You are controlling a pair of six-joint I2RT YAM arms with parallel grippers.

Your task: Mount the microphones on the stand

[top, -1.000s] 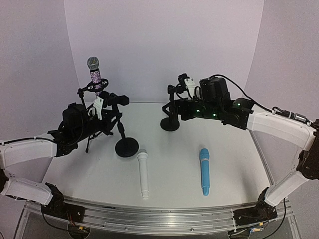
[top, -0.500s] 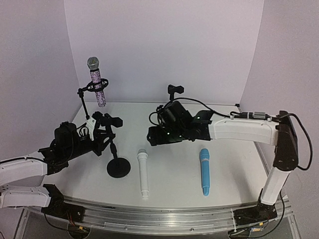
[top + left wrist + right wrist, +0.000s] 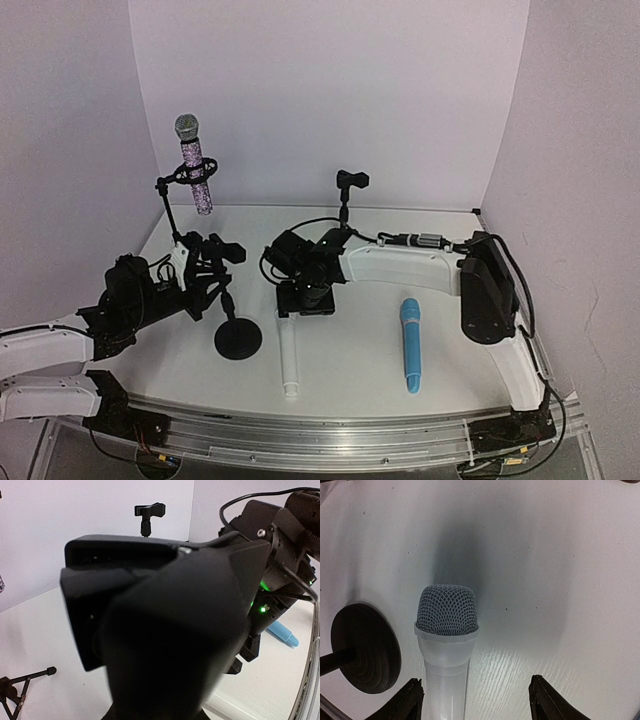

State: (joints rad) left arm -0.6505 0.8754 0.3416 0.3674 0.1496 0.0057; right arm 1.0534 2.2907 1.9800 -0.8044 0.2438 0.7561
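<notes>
Centre frame: right gripper hangs low over the white microphone, jaws apart. The mic body sits between the fingers, nearer the one at frame left, not clamped. Lower left: left gripper closed on the round-base stand. Upper left: purple microphone clipped in the tripod stand, tilted. Lower right: blue microphone flat on the table.
</notes>
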